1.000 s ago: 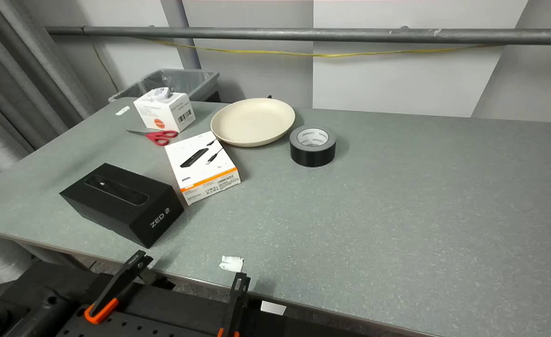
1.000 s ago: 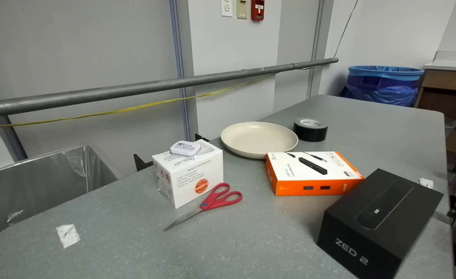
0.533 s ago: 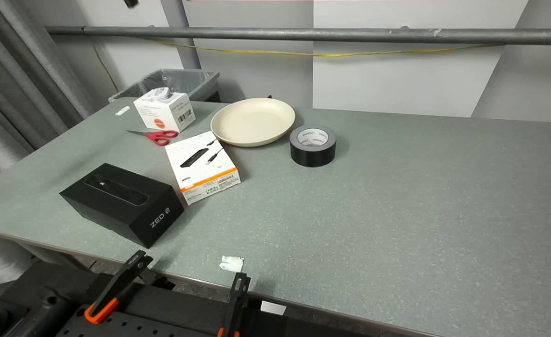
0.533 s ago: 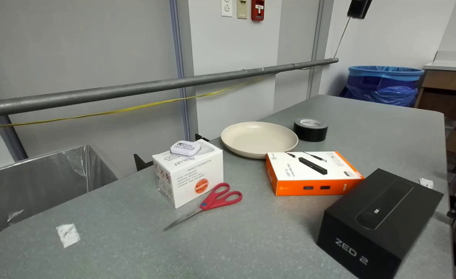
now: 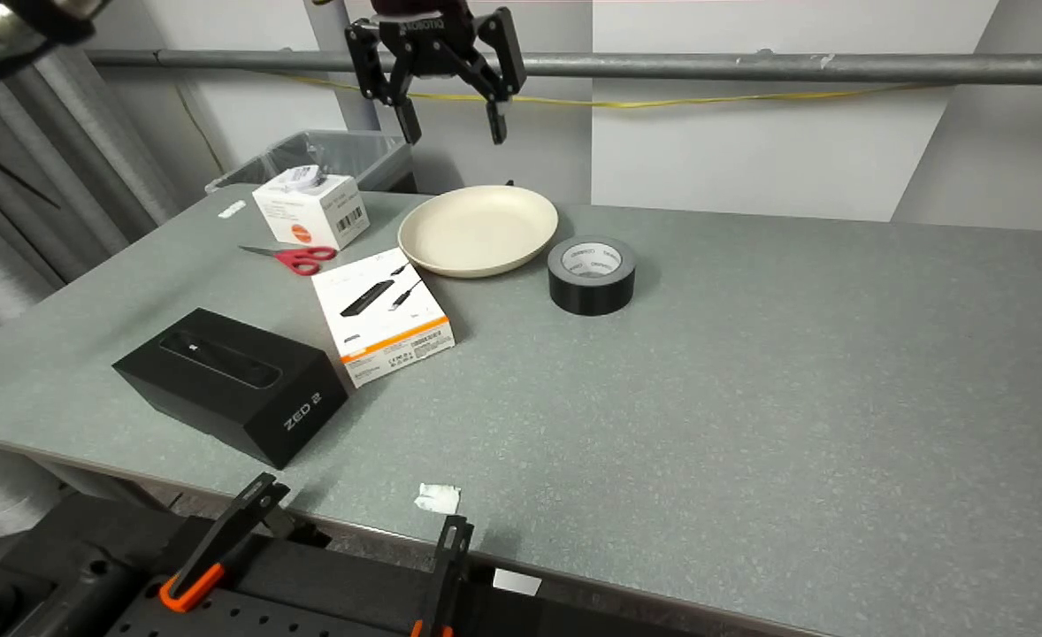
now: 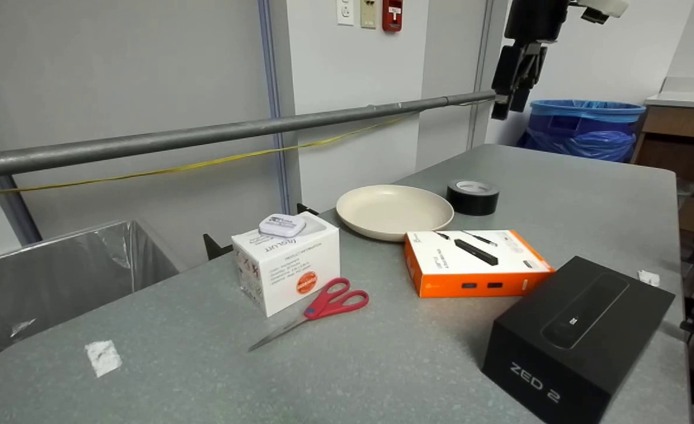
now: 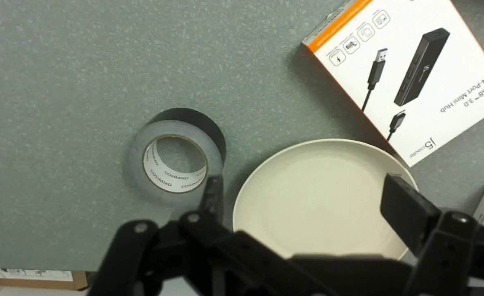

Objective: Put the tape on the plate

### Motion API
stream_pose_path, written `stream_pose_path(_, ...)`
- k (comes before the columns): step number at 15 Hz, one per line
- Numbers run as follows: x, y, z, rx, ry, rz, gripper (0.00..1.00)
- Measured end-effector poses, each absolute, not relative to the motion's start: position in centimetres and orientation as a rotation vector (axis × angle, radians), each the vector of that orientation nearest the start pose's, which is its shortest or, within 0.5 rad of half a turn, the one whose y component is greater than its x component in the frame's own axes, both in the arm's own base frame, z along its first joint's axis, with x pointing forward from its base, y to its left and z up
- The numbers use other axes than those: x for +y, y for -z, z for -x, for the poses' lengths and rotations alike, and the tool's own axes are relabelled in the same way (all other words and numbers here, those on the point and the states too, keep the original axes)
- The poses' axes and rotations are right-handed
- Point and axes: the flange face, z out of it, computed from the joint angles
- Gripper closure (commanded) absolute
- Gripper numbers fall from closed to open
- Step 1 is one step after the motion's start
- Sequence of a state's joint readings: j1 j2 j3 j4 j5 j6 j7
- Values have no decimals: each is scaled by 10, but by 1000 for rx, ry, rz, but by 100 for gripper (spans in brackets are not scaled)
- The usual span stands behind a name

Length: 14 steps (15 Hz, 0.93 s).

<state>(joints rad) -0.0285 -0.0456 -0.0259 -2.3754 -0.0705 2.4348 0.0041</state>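
Note:
The tape (image 5: 592,296), a black roll with a grey top face, lies flat on the table just beside the plate and apart from it. It also shows in an exterior view (image 6: 472,204) and in the wrist view (image 7: 175,181). The cream plate (image 5: 478,232) holds nothing; it also shows in an exterior view (image 6: 394,213) and in the wrist view (image 7: 316,201). My gripper (image 5: 455,137) is open and empty, high above the table; it also shows in an exterior view (image 6: 509,110). In the wrist view its fingers (image 7: 301,185) appear either side of the plate, one overlapping the tape's edge.
A white USB hub box (image 5: 384,314) lies against or close to the plate. A black ZED 2 box (image 5: 233,380), red scissors (image 6: 329,303) and a white cube box (image 6: 288,265) stand nearby. A grey bin (image 5: 388,159) and a metal pipe (image 5: 707,66) are behind the table.
The gripper was out of view, then only its tip showed at the top edge. Now it has come down into both exterior views. The tape and plate have not moved.

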Motion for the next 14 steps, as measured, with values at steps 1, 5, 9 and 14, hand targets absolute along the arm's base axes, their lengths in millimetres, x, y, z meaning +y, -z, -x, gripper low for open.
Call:
stream_pose_path(1,-28,-351,-504,12,168,3187,0)
stream_pose_path(5,-27,-354,-506,12,179,3187,0)
stream_pose_path(9,-30,-344,-508,19,190,3205,0)
stream_pose_path(14,-57,-281,-523,56,245,3234,0)
